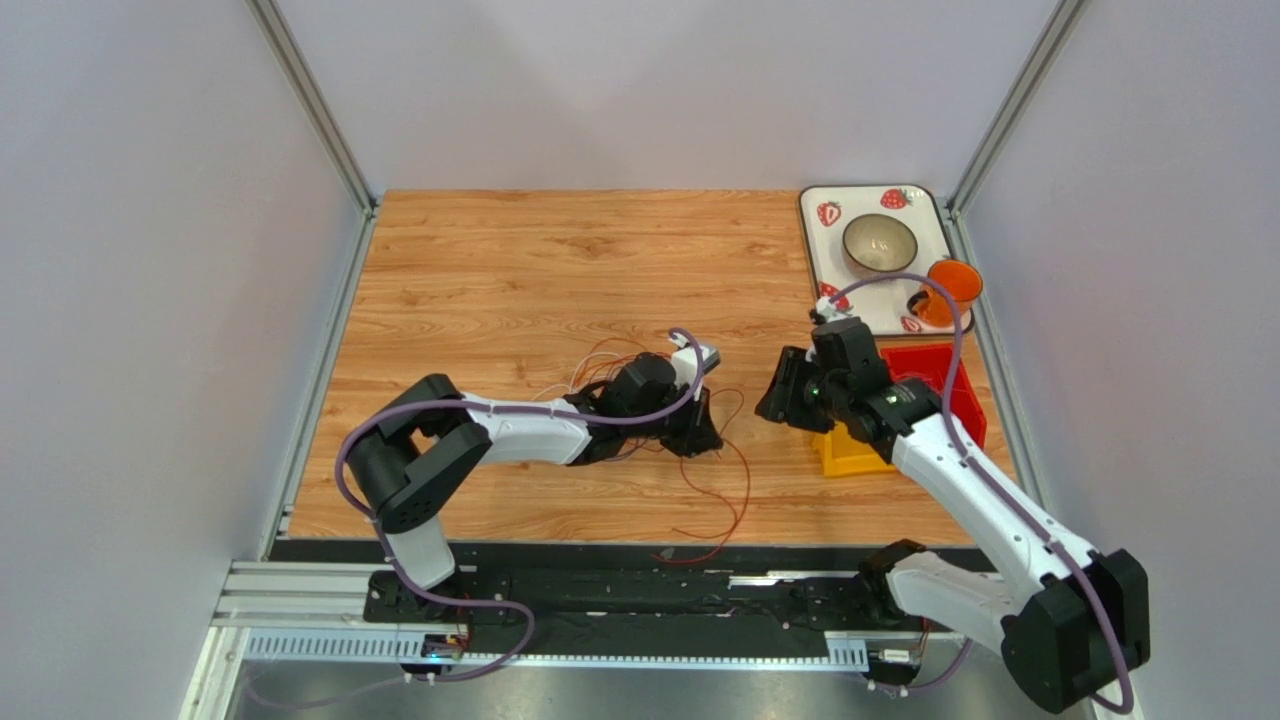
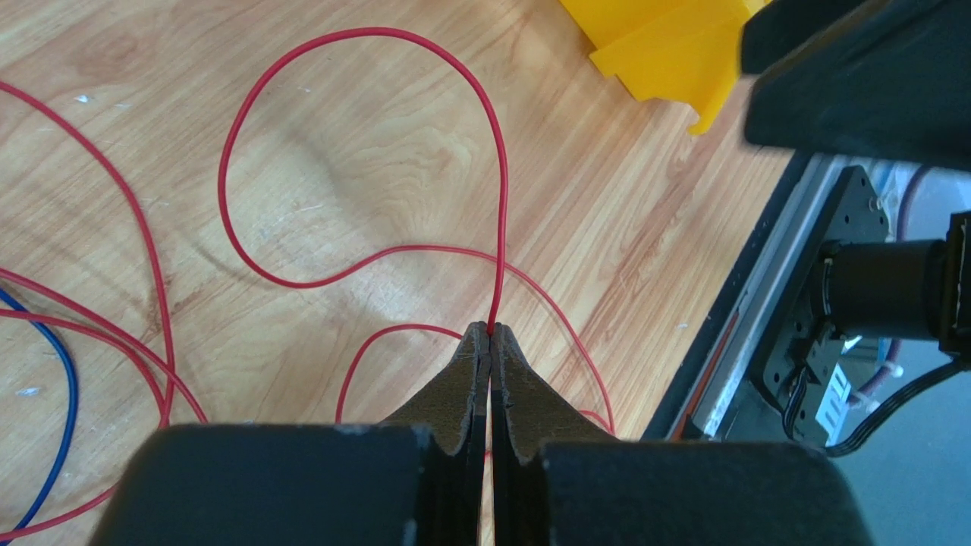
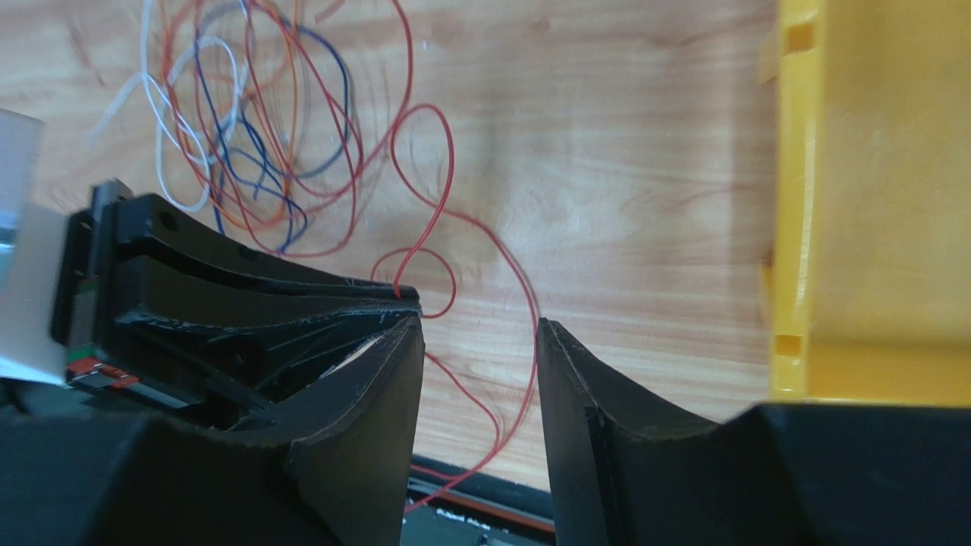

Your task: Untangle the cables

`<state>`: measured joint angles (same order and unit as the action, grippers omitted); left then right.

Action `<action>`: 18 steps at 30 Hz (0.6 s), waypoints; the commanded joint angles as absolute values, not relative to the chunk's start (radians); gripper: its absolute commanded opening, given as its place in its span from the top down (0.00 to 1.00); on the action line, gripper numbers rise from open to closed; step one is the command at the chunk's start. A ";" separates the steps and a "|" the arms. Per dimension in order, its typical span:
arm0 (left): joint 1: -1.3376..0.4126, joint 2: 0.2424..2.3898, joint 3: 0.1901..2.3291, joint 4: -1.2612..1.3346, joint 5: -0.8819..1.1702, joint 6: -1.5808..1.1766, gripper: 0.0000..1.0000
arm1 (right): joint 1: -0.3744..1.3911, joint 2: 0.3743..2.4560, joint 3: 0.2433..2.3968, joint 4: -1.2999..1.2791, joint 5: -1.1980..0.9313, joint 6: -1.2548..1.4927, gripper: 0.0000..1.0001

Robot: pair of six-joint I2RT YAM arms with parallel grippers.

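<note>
Here's the setup. The tangle of thin wire cables [image 1: 609, 368] (red, orange, dark blue and whitish, all looped through each other) sits about mid-way across the wood-grain worktop [image 1: 496, 270], a bit closer to the near edge than the far one. A couple of red loops spill out of it toward the near edge.

The left gripper [image 1: 696, 432] is down at the right side of the pile, clenched tight on one thin red cable [image 2: 502, 171]. In the left wrist view the pads are pressed together with the strand pinched right at the tips. From there it runs away from the gripper, curls into a big loop flat on the wood and swings back past it. A blue strand [image 2: 63, 398] lies off to the side.

The right gripper [image 1: 778, 393] hangs just beside the left one, between the pile and the yellow plastic bin [image 1: 849, 450]. Its jaws are apart with nothing between them. In its wrist view you just see bare wood through the gap, plus a red strand lying close by one finger. I can't tell if it touches.

A red bin [image 1: 939, 375] sits against the yellow one by the right edge. In the far right corner there's a white strawberry-print tray [image 1: 812, 203] with a greyish bowl [image 1: 881, 240] on it and an orange cup [image 1: 951, 285] at its rim.
</note>
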<state>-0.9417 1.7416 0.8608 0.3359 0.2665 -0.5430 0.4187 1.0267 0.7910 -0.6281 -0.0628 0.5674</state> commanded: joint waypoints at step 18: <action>-0.986 1.278 0.827 -0.070 0.071 -0.414 0.54 | 0.479 1.208 0.991 -0.776 -0.106 0.508 0.53</action>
